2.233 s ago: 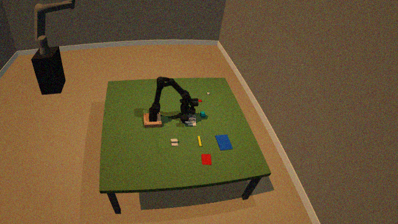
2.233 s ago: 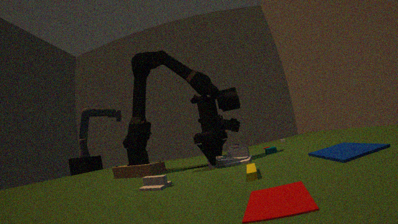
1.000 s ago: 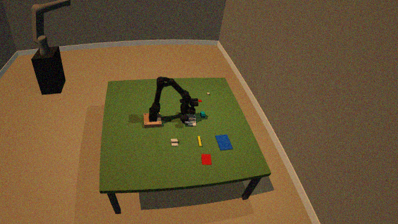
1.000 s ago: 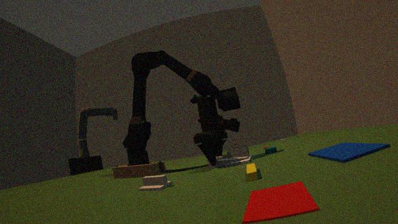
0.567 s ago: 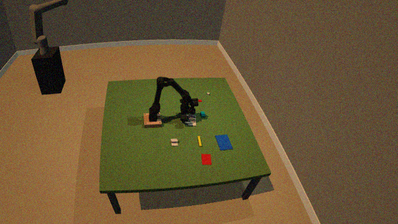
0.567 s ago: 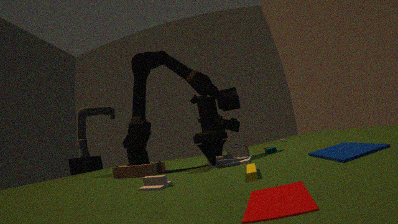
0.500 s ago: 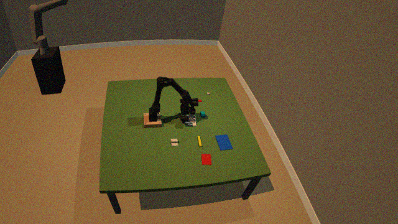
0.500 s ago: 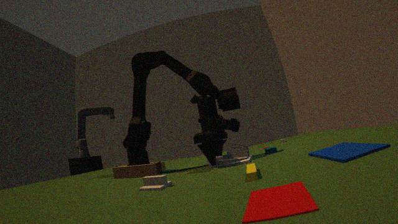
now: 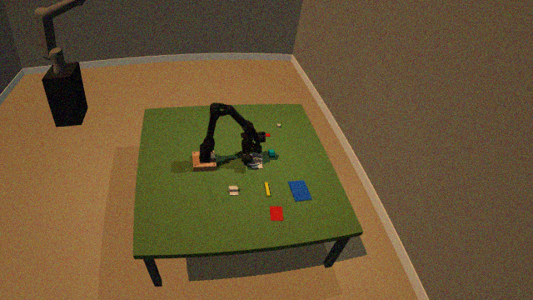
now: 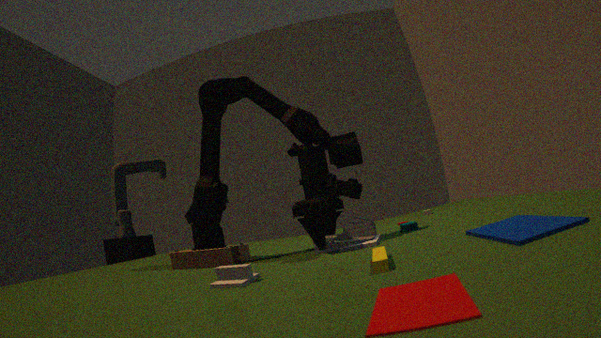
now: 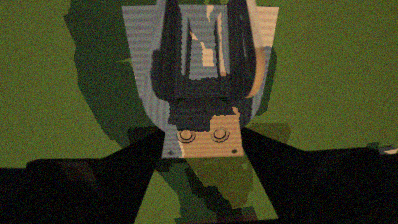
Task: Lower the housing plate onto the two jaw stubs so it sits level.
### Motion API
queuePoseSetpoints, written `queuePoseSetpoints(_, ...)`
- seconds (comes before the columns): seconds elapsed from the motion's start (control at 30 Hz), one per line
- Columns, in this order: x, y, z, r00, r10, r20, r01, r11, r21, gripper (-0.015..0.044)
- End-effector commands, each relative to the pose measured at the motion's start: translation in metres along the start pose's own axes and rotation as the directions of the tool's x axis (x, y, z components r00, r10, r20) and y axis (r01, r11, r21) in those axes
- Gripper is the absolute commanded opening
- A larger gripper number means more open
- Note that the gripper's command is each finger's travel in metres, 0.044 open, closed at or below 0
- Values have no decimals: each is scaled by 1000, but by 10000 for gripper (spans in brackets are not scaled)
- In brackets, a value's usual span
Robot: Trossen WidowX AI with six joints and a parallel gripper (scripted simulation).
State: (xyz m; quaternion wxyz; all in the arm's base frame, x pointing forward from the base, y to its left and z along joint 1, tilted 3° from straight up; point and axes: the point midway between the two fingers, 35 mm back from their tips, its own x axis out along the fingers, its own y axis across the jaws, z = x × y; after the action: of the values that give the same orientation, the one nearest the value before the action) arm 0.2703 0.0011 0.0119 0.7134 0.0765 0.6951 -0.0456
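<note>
A pale base (image 9: 261,166) (image 11: 140,30) with a rounded near end lies flat on the table under my hand. On it, two long dark jaws (image 11: 166,55) (image 11: 242,55) run side by side toward the top of the wrist view. A small plate with two round heads (image 11: 227,147), which looks like the housing plate, lies at their near end. It looks level; shadow hides whether it is fully seated. My gripper (image 11: 201,131) (image 10: 321,247) is open and low, with one finger on each side of this plate. Nothing looks clamped.
A teal block (image 9: 271,153) (image 10: 408,227) is just beyond the base. Farther off are a red piece (image 9: 267,135) and a small white piece (image 9: 279,125). Nearer the cameras are a white stepped block (image 9: 233,190), a yellow bar (image 9: 267,189), a blue pad (image 9: 300,191) and a red pad (image 9: 276,213).
</note>
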Motion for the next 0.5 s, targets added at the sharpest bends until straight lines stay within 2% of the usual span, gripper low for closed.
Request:
queuePoseSetpoints(0.0,0,0,0,1000,0,0,0,1000,0,440)
queuePoseSetpoints(0.47,-7,0,1,1000,0,0,0,1000,0,440)
